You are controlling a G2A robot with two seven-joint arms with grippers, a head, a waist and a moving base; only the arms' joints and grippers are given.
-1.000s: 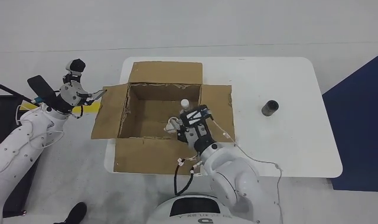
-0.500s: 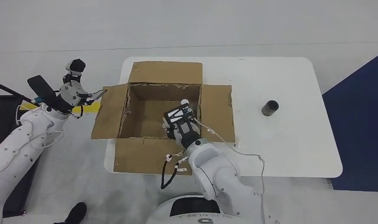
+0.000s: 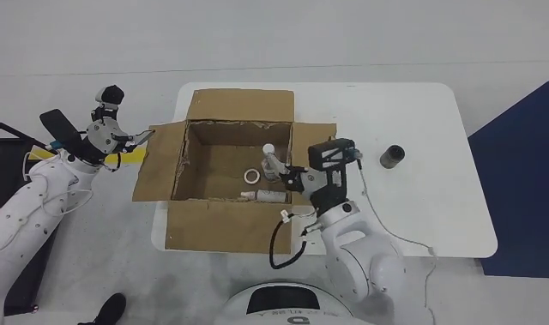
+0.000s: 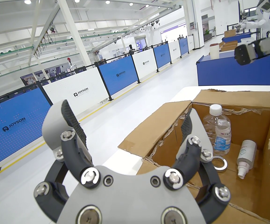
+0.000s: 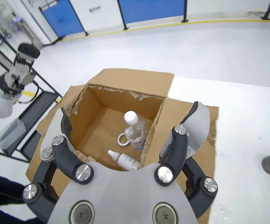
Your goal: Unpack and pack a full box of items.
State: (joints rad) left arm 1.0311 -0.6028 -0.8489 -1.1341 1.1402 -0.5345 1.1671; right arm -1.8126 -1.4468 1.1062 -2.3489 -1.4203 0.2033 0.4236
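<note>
Right gripper point(image 5: 130, 114) gapes wide and empty over the rim of the cardboard box point(image 5: 135, 80). Left gripper point(image 4: 127, 111) hangs beside it, equally spread, touching nothing.

White table point(image 3: 412, 111) carries open cardboard box point(image 3: 240, 105), w/ dark can point(image 3: 392, 156) well apart.

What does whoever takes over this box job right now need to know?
Left gripper: open, empty, by the edge of the box's left flap.
Right gripper: open, empty, above the box's right edge.
In the box: water bottle upright, tape ring flat, spray bottle on its side.
Out: dark cylinder on the table, right of the box.
Left: if unpacking, those three to lift out.
</note>
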